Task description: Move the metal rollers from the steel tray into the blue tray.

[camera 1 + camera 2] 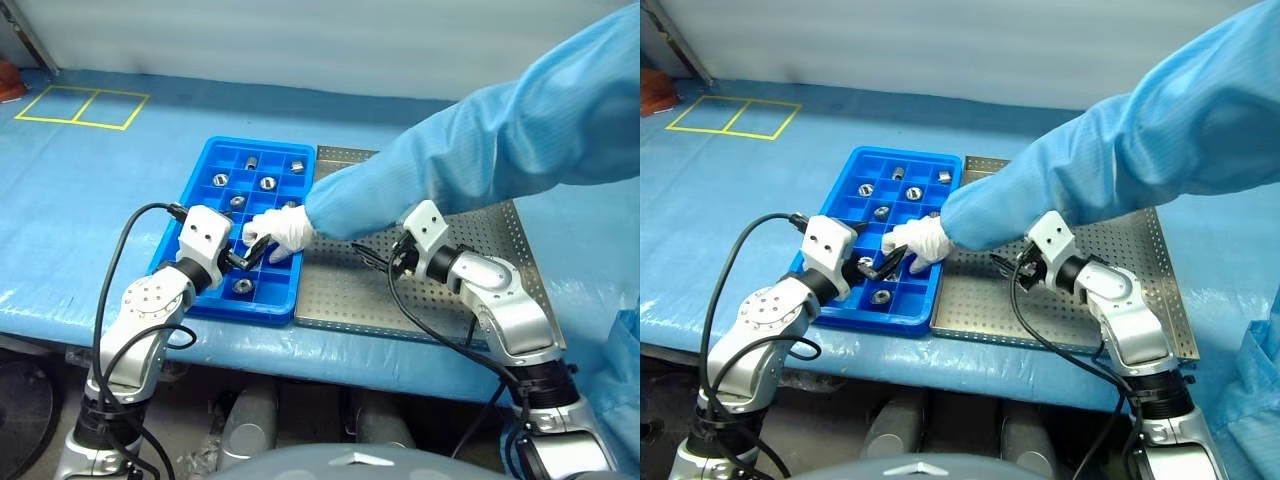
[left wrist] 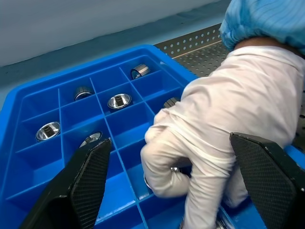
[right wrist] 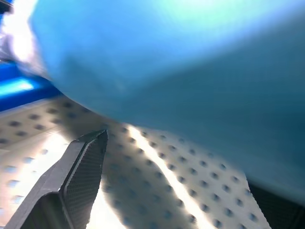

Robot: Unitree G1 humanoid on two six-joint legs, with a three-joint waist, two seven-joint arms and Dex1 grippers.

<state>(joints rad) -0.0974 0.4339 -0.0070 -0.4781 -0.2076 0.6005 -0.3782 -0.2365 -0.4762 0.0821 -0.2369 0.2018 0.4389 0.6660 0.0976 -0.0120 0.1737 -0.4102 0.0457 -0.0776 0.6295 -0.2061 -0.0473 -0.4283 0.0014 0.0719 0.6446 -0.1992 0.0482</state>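
Both grippers stand released: left gripper [image 1: 243,260] over the blue tray [image 1: 200,170], right gripper [image 1: 1008,268] over the steel tray [image 1: 500,240]. Metal rollers [image 2: 119,100], shiny bored cylinders, occupy blue compartments; a person's gloved hand [image 1: 278,231] reaches among them. Judged dense, rigid, slippery; pinch across the round sides.

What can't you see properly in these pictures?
- Steel tray: the sleeve covers much of its back in the eye views, so any rollers left there are hidden.
- Blue tray: the gloved hand hides its near compartments in the left wrist view.
- Right wrist view: the sleeve is a blur.
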